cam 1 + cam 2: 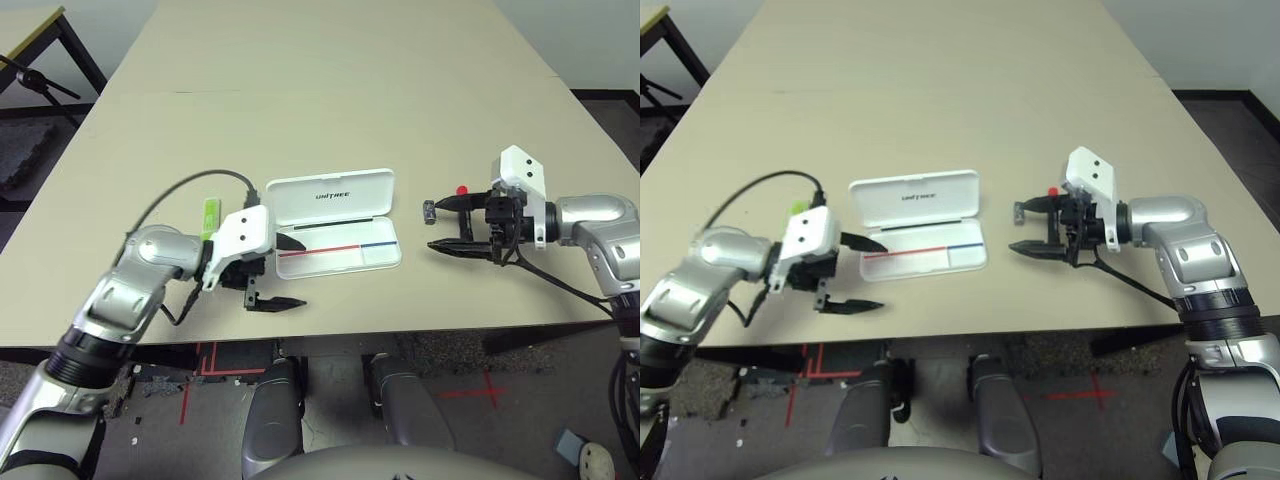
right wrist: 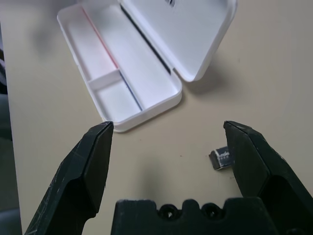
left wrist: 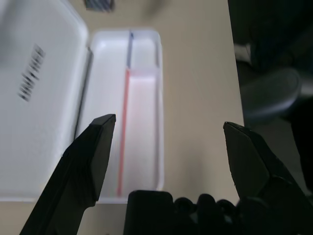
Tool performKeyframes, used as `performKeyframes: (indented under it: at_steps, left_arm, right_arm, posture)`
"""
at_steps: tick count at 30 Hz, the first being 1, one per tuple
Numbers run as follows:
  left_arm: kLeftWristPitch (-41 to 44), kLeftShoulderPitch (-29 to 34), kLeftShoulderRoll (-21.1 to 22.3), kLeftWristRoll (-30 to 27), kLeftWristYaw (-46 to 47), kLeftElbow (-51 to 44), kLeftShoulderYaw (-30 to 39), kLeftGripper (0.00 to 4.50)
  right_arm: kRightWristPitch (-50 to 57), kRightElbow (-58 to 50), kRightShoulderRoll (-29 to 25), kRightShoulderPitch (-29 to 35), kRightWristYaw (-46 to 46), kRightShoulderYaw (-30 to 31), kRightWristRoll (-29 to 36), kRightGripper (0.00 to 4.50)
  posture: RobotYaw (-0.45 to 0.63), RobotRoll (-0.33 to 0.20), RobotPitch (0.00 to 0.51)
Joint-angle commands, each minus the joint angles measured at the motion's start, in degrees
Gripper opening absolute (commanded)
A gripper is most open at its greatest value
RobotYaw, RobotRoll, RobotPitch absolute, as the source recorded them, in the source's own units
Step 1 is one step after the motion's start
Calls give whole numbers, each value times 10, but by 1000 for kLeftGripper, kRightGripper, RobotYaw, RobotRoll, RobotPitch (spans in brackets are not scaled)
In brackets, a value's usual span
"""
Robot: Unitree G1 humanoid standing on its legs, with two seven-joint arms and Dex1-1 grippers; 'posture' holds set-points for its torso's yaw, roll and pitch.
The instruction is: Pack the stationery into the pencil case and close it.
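The white pencil case (image 1: 340, 258) lies open at the table's middle, its lid (image 1: 330, 195) printed "UNITREE" folded back. A thin red-and-blue line runs along the tray (image 3: 142, 98). My left gripper (image 1: 283, 272) is open at the tray's left end, one finger over the tray corner, nothing between the fingers. A lime-green bar (image 1: 211, 215) lies behind my left wrist. My right gripper (image 1: 440, 226) is open right of the case. A tiny dark block (image 2: 222, 157) lies on the table by its far fingertip. A red marker tip (image 1: 462, 190) peeks out behind that gripper.
The beige table (image 1: 330, 90) stretches far back beyond the case. Its front edge (image 1: 400, 335) runs just below both grippers. A black cable (image 1: 190, 185) loops over my left forearm. A black stand (image 1: 40, 80) sits off the table's far left.
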Motion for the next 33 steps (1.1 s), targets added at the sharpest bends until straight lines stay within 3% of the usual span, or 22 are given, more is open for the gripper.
performKeyframes:
  at_steps: [1, 11, 16, 22, 33]
  left_arm:
    - [12, -12, 1, -25, 9, -17, 16, 4482]
    - [1, -16, -10, -10, 22, -8, -18, 4482]
    - [-12, -17, -14, 0, 21, 1, -30, 4482]
    - [-18, -21, -22, 6, 24, 7, -41, 4482]
    - [-27, -24, -31, 15, 25, 15, -52, 4482]
  right_arm:
    - [14, -5, 18, -3, -33, -23, 19, 4500]
    - [281, -44, 139, -104, -437, -97, -29, 4500]
    - [386, -88, 196, -106, -582, -131, -57, 4500]
    - [442, -142, 239, -66, -665, -148, -79, 4500]
    - [498, -184, 269, -11, -698, -170, -80, 4500]
  posture:
    - [-131, 0, 149]
    - [-152, 0, 158]
    - [-165, 0, 161]
    - [-171, 0, 164]
    - [-172, 0, 164]
